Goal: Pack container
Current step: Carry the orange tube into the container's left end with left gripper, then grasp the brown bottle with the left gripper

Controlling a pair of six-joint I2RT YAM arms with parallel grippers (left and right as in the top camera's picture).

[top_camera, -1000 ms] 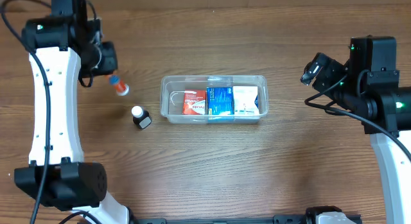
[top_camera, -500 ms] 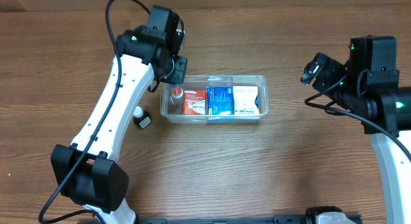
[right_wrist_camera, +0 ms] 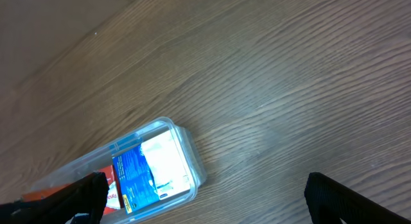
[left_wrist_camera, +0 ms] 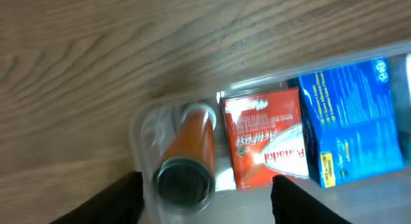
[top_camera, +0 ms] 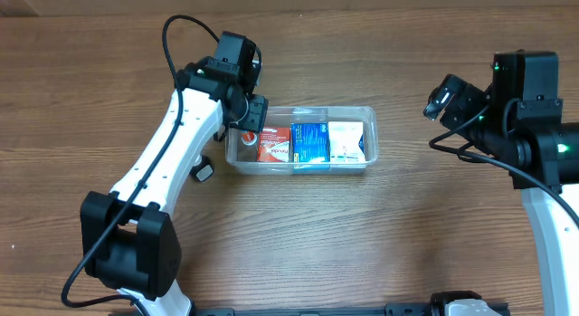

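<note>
The container, a clear thin-walled plastic bin with rounded corners and a rim, sits mid-tabletop. Inside, a glossy red carton, a blue carton and a white one sit side by side, leaving the left end for an orange cylindrical bottle lying on its side. The left end effector hovers over it, fingers spread and touching nothing, probably so the bottle can settle. A small bottle sits outside on the wood grain, half hidden by the arm. The right end effector hangs wide apart and empty, well away.
</note>
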